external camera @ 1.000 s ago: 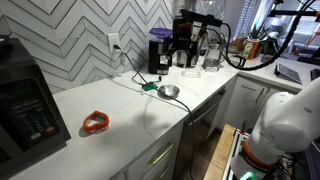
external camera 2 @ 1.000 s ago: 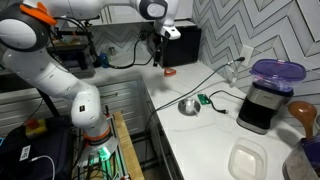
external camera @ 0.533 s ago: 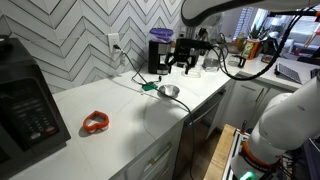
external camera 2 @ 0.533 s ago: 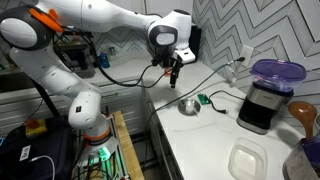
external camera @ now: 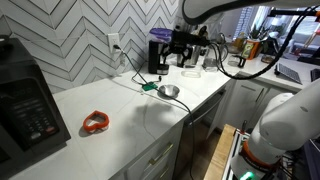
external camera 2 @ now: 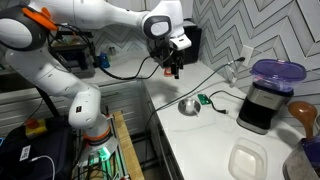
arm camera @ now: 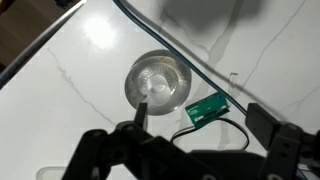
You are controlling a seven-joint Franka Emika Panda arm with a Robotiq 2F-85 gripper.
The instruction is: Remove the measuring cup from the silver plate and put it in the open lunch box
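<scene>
The silver plate (arm camera: 157, 80) is a small shiny round dish on the white counter, also seen in both exterior views (external camera: 169, 91) (external camera 2: 189, 105). Something clear and glassy lies in it, which looks like the measuring cup (arm camera: 160, 78), but its shape is hard to make out. My gripper (arm camera: 205, 125) is open and empty, well above the counter, with the plate just beyond its left finger (arm camera: 141, 113). It also shows in both exterior views (external camera: 179, 56) (external camera 2: 172, 70). The open white lunch box (external camera 2: 247, 160) sits beside the blender.
A small green circuit board (arm camera: 207, 107) with a black cable lies right beside the plate. A purple-lidded blender (external camera 2: 268, 95), an orange-red ring (external camera: 95, 123), a black appliance (external camera: 22, 100) and the counter's front edge (external camera: 190, 112) are nearby.
The arm swung in over the counter towards the plate, dipped, then rose a little. The gripper stays open and the plate has not moved.
</scene>
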